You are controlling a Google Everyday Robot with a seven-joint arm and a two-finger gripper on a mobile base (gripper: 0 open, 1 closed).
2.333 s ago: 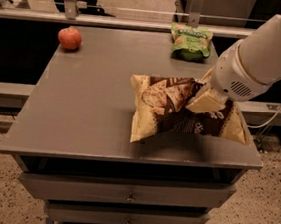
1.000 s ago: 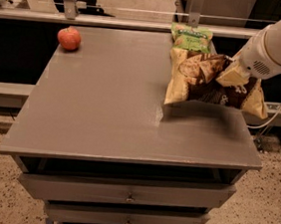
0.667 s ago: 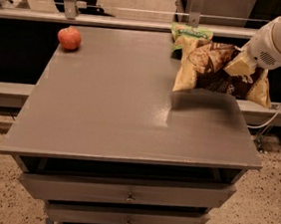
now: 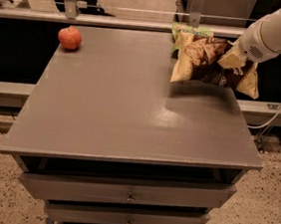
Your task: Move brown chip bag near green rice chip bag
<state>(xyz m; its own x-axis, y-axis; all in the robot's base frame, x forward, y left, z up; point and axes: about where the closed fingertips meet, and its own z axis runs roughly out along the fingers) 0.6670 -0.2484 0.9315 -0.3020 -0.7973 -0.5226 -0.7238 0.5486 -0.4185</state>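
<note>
The brown chip bag [image 4: 201,60] is dark brown with tan-yellow edges and hangs in the air above the far right part of the grey tabletop [image 4: 121,107]. My gripper [image 4: 231,57] is shut on its upper right part, at the end of the white arm coming in from the upper right. The green rice chip bag [image 4: 193,32] lies at the table's far edge, mostly hidden behind the brown bag; only its bright green top shows.
A red-orange apple [image 4: 69,37] sits at the far left corner of the table. Drawers [image 4: 129,195] are below the tabletop. A metal rail and dark gap run behind the table. A cable hangs at the right.
My gripper has carried the brown chip bag from the table's middle right farther back toward the far right, so it now overlaps the green bag in view.
</note>
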